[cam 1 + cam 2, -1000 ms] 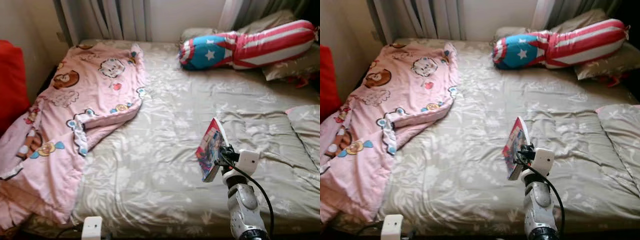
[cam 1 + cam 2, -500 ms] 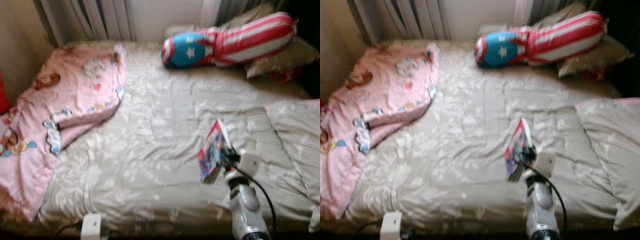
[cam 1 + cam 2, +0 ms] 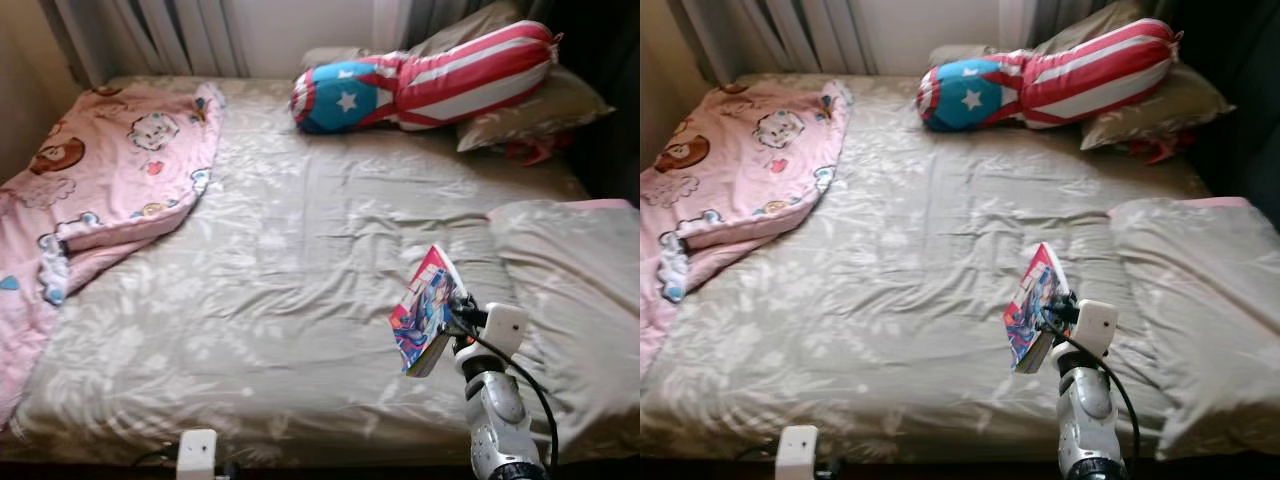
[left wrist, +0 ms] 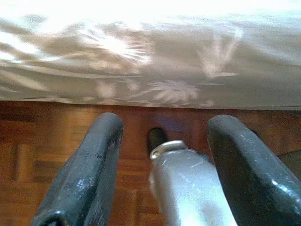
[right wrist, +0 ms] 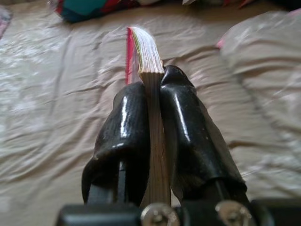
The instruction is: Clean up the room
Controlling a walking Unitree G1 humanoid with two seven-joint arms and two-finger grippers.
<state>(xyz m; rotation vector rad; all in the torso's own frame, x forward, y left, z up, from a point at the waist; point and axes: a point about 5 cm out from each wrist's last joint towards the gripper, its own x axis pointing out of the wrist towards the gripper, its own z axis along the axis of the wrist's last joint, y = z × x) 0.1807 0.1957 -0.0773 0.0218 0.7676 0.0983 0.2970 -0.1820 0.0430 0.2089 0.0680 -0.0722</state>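
Observation:
My right gripper [image 3: 447, 322] is shut on a thin book with a colourful cartoon cover [image 3: 424, 309], held upright on edge above the near right part of the bed [image 3: 300, 260]. In the right wrist view both black fingers [image 5: 181, 117] pinch the book's page edge [image 5: 148, 56]. My left gripper [image 4: 162, 165] hangs low by the bed's front edge, open, with nothing between its fingers [image 4: 91, 169], above wooden floor [image 4: 28, 155].
A pink cartoon blanket [image 3: 90, 180] lies over the bed's left side. A star-and-stripes bolster [image 3: 420, 80] rests on grey pillows [image 3: 530, 105] at the head. A grey folded duvet [image 3: 570, 290] lies on the right. Curtains [image 3: 150, 35] hang behind.
The camera has swung to the right, so the blanket and bolster sit further left in the picture. The right gripper still holds the book the same way.

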